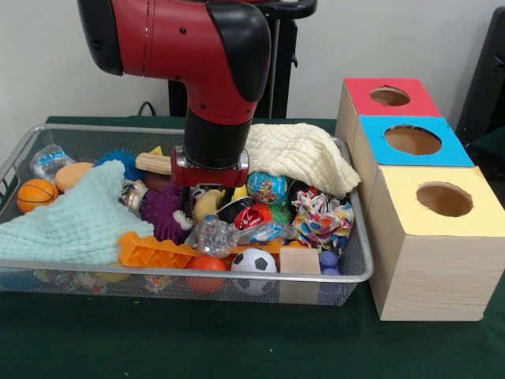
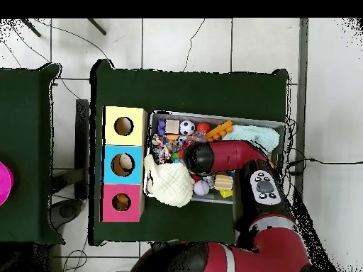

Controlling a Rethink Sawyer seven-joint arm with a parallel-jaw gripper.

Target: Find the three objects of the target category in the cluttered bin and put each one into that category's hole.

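Over bin [image 1: 359,272] centre: gripper [image 1: 210,180] lowered into toy clutter for search; fingers buried, gripper open.

You have almost no open floor inside the bin [image 1: 359,268]: toys lie packed edge to edge. The pale green cloth [image 1: 75,221] blankets its left half in the front view, and the cream cloth [image 1: 304,154] heaps over the back right corner and spills onto the rim. The arm [image 1: 213,71] itself stands over the middle, its wrist low among the clutter, so whatever is directly beneath is probably hidden from you. The soccer ball [image 1: 254,261] and wooden block [image 1: 300,260] crowd the front wall. Beside the bin, the three boxes' holes, yellow [image 1: 444,198], blue [image 1: 413,140] and red [image 1: 390,96], are open from above. The green tabletop [image 1: 197,339] in front lies free.
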